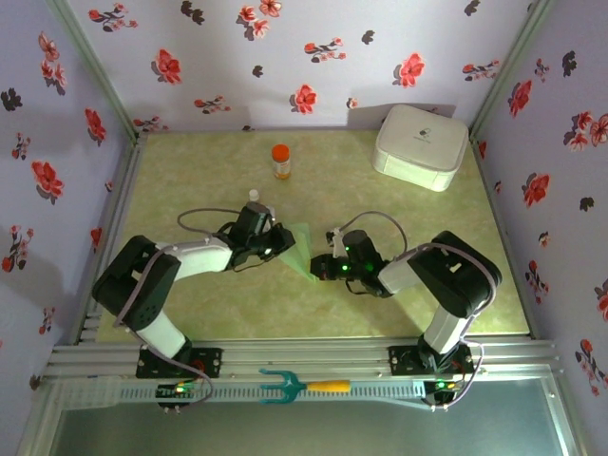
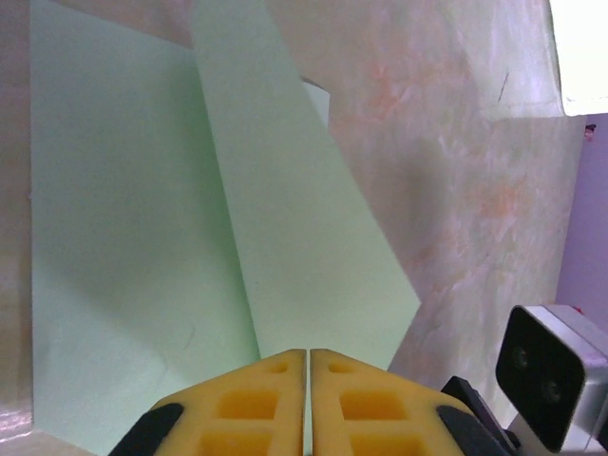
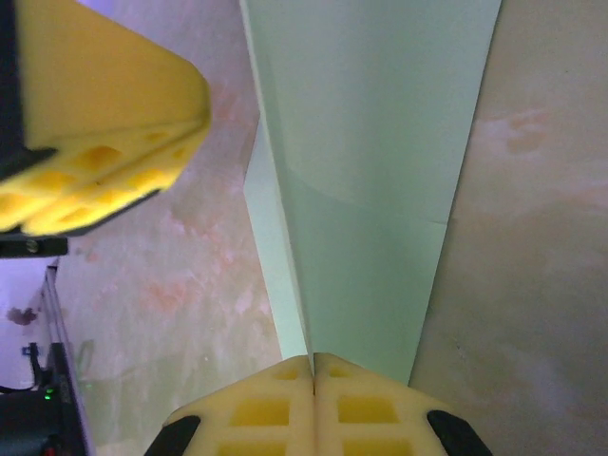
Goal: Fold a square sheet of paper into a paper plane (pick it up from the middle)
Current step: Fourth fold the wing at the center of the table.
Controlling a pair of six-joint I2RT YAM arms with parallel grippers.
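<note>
No text, brand, number or sign can be read; a small grey mark is seen on the lid of the white box [image 1: 421, 144] at the far right corner of the table [image 1: 190, 190], too small to be made out; nothing legible is shown on the orange-capped bottle [image 1: 281, 161] near the far edge.

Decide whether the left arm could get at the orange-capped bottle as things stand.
Probably not yet. The table between the left gripper and the orange-capped bottle holds a small white-capped bottle, and that gripper is shut on the folded green paper, so it must let go first.
</note>
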